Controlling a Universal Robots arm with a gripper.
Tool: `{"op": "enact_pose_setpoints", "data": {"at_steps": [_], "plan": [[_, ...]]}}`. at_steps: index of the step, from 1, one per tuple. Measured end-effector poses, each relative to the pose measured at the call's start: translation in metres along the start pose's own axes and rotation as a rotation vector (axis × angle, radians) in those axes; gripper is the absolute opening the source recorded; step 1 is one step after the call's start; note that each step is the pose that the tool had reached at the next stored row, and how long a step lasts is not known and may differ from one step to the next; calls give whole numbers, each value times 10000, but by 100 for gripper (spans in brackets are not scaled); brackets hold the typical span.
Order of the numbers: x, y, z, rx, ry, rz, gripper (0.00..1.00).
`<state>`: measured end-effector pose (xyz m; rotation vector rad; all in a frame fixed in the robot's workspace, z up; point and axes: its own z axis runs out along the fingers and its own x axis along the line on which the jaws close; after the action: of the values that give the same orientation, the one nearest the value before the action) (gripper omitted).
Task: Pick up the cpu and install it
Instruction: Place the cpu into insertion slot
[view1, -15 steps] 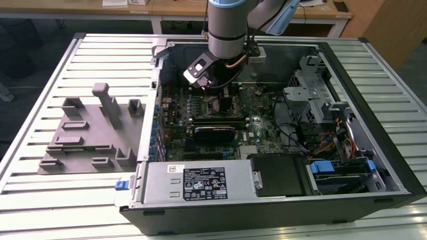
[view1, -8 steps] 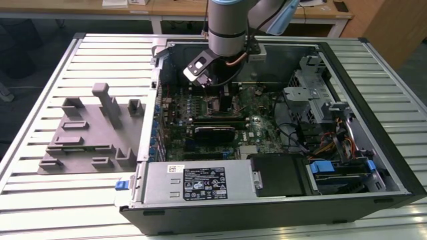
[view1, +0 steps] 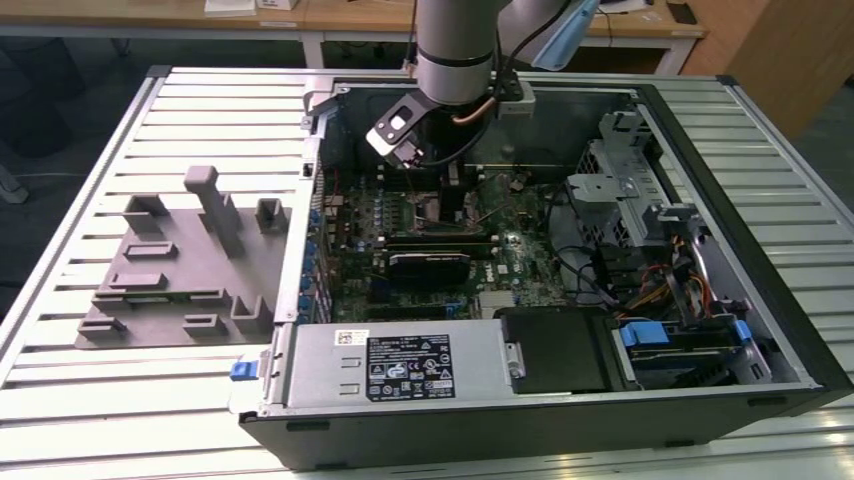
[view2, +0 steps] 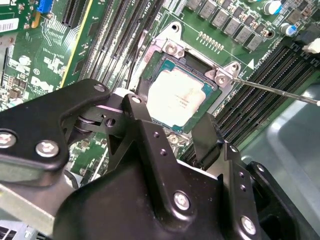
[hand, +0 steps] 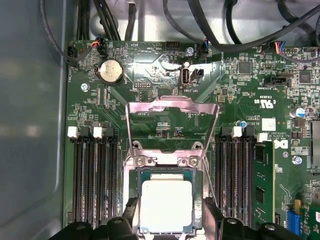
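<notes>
The cpu (hand: 166, 204), a flat square chip with a silver-grey top and a thin green rim, lies flat inside the motherboard socket (hand: 131, 172); it also shows in the second wrist view (view2: 176, 97). My gripper (hand: 171, 209) is open, with one black finger (hand: 131, 216) on each side of the chip and small gaps between them and its edges. The socket's load plate (hand: 172, 107) is swung open, and its thin lever (view2: 280, 92) sticks out sideways. In the exterior view the gripper (view1: 451, 190) reaches down into the open computer case (view1: 747, 140).
Memory slots (hand: 92, 180) flank the socket on both sides, with a coin battery (hand: 111, 71) and cables (hand: 220, 30) beyond. In the exterior view, a grey fixture block (view1: 180, 265) lies on the slatted table to the left, and a power supply (view1: 400, 365) and drive bays (view1: 681, 340) fill the case's near side.
</notes>
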<state>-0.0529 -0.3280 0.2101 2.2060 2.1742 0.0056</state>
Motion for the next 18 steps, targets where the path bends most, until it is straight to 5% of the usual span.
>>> {"op": "enact_pose_setpoints", "data": {"at_steps": [4, 13, 18], "plan": [[0, 0, 0, 0, -1, 0, 60], [0, 0, 0, -1, 0, -1, 18], [0, 0, 0, -1, -1, 0, 11]]}}
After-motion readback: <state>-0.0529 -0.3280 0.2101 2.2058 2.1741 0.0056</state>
